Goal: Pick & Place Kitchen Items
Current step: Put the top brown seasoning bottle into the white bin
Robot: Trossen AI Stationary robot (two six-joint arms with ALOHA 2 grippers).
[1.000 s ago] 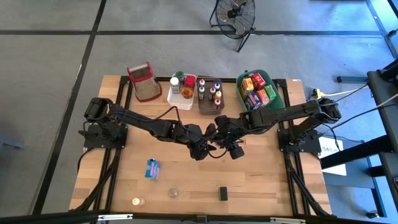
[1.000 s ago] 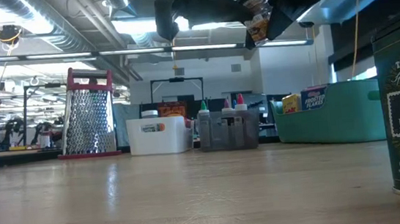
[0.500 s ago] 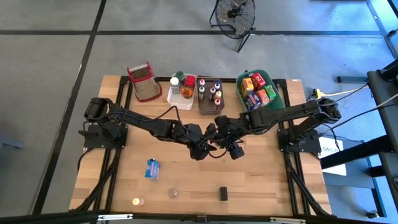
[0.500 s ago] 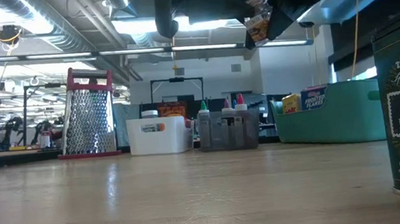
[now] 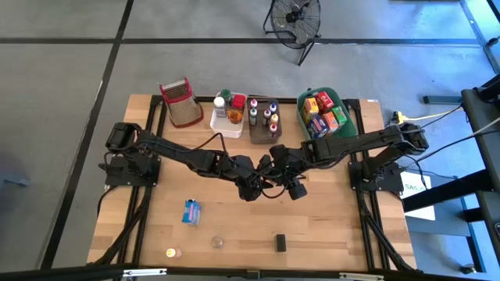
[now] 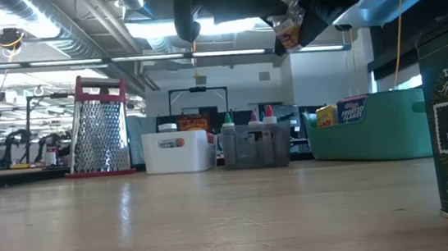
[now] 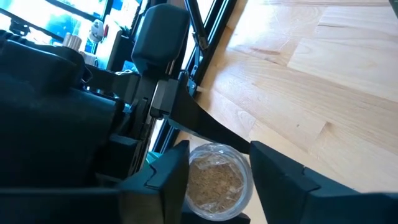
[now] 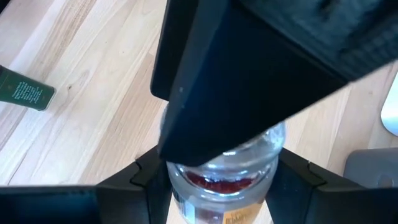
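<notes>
A small clear spice jar point(image 6: 287, 27) with reddish-brown contents hangs high above the table's middle, between my two grippers. My right gripper point(image 8: 217, 177) is shut on it, coming from the table's right. My left gripper point(image 7: 214, 177), coming from the left, has a finger on either side of the jar's round end point(image 7: 214, 183). In the high view both grippers point(image 5: 264, 176) meet there and cover the jar. My right gripper pinches the jar's glass body point(image 8: 186, 180) between its two fingers, slanting down from the table's right side. The jar is lifted clear of the table. My left gripper's body hides the jar's other end in this view. My left gripper has its two fingers against opposite sides of the jar near its round end point(image 7: 242, 186), coming almost level from the table's left. The end with the brown contents faces the wrist camera. The jar stays clear of the table.
Along the far edge stand a grater point(image 5: 179, 102), a white bin point(image 5: 227, 115), a grey bin point(image 5: 264, 119) of bottles and a green bin point(image 5: 325, 114) of boxes. Nearer lie a blue box point(image 5: 191, 211), a small jar point(image 5: 218, 243), an orange-topped jar point(image 5: 171, 253) and a dark box point(image 5: 280, 243).
</notes>
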